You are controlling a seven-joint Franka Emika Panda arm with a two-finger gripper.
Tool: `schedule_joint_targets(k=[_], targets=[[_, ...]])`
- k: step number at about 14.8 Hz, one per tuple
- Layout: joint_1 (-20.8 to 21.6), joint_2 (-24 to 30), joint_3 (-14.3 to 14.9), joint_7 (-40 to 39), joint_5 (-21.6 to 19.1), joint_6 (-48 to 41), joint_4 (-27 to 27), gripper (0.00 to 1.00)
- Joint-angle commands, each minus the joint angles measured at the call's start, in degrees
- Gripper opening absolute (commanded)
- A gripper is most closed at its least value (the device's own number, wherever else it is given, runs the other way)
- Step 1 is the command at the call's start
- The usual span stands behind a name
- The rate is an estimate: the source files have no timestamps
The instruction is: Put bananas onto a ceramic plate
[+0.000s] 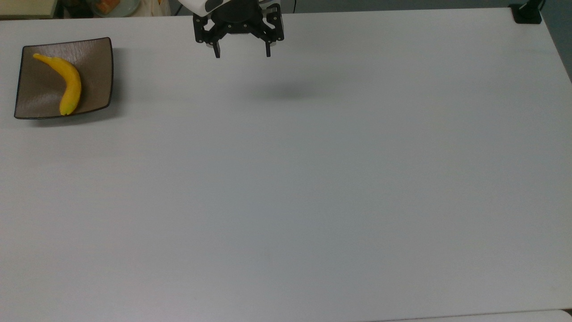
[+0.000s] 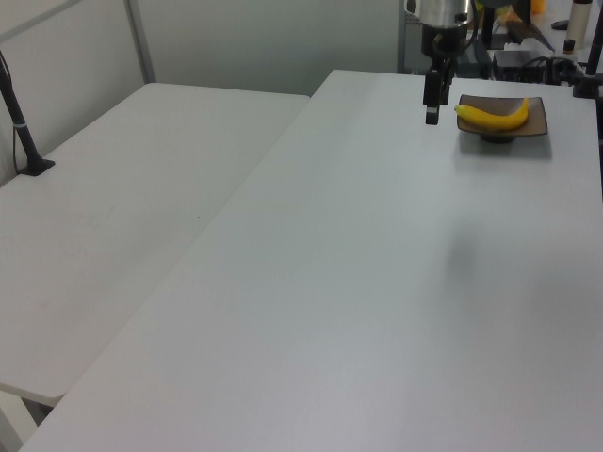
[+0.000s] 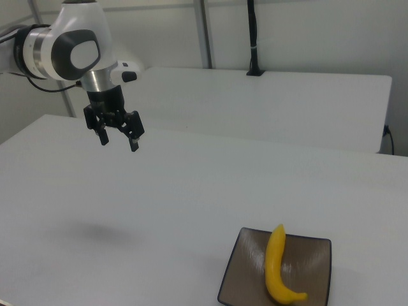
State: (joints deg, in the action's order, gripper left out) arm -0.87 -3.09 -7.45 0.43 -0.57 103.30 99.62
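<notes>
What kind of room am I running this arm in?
Likely a lab or office workroom: plain white tables pushed together, a black camera post clamped to the far one, and cluttered equipment beyond the ceramic plate.

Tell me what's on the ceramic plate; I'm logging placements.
One yellow banana lies on the ceramic plate. The plate surface beneath the banana is covered. The plate's underside is hidden.

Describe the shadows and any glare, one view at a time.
Top view: soft blurred shadow on the table below the gripper; dark shadow edging the ceramic plate.
Left view: faint grey smudge on the table.
Right view: diffuse shadow patch; pale sheen on the plate beside the banana.
</notes>
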Motion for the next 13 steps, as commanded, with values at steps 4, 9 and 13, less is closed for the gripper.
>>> schedule_joint_targets(k=[4,9,13], targets=[[6.7,-0.5,7.5,0.2,-0.8,3.0,1.1,1.00],[6.4,-0.4,7.6,0.6,-0.8,3.0,1.2,1.00],[6.2,-0.3,7.6,1.7,-0.8,3.2,1.1,1.00]])
